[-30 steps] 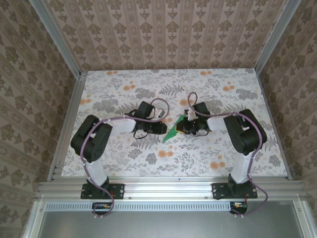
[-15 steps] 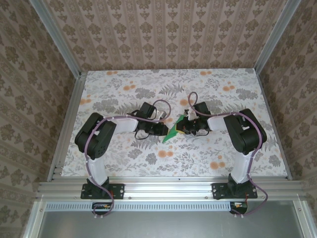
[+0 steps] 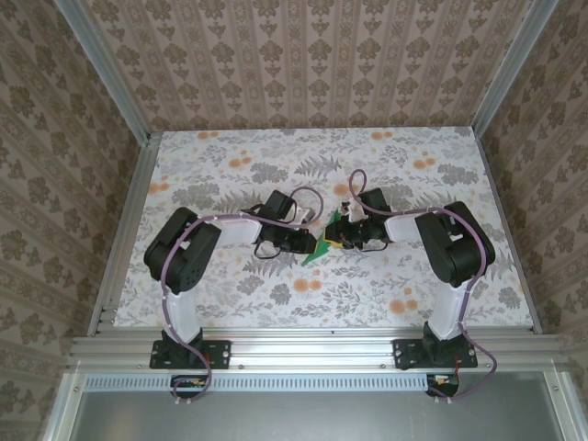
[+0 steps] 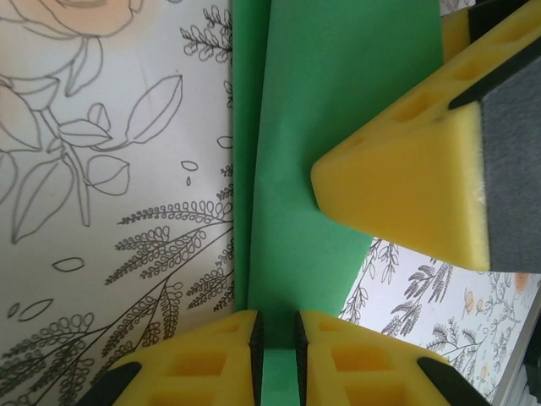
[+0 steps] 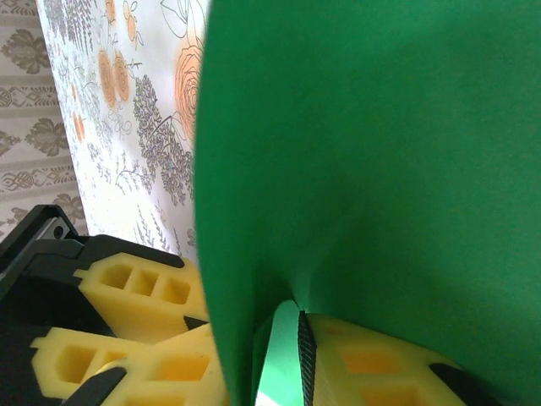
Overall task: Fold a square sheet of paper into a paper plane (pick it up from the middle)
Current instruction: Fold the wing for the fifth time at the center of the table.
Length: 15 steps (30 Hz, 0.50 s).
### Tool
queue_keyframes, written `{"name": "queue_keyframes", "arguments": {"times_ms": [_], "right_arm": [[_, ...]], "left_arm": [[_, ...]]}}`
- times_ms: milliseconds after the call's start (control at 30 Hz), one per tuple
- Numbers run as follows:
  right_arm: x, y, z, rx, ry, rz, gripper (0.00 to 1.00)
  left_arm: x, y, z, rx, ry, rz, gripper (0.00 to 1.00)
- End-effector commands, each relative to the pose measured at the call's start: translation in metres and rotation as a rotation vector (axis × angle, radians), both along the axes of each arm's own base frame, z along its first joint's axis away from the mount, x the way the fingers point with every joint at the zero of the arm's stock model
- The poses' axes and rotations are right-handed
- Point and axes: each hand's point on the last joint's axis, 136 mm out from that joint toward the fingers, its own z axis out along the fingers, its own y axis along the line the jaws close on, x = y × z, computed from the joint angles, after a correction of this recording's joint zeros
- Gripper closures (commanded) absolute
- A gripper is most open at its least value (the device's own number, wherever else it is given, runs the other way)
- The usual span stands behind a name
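Green paper [image 3: 318, 248], folded long and thin, lay mid-counter [image 3: 230, 303] between both arms, slanting from near-left to far-right. The left gripper [image 4: 276, 345] was slightly open at one end. The right gripper [image 5: 279, 342] touched the paper too, but I couldn't tell if it squeezed.
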Motion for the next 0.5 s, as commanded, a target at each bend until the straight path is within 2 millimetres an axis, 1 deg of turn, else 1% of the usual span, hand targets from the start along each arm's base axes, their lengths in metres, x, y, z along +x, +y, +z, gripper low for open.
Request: {"name": "queue_keyframes", "arguments": {"times_ms": [0,233,333,467], "right_arm": [[-0.011,-0.025,-0.057,-0.195,0.071,-0.051,0.75],[-0.013,-0.028,-0.059,-0.22,0.06,-0.048,0.74],[-0.012,-0.028,-0.057,-0.219,0.057,-0.05,0.75],[-0.011,-0.027,-0.056,-0.214,0.062,-0.057,0.75]], "left_arm": [[-0.002,-0.003,-0.006,0.033,-0.01,-0.033,0.8],[-0.004,-0.003,-0.008,0.064,-0.025,-0.036,0.8],[0.0,-0.001,0.0,0.058,-0.054,-0.016,0.78],[0.004,0.003,0.016,0.036,-0.131,0.006,0.69]]}}
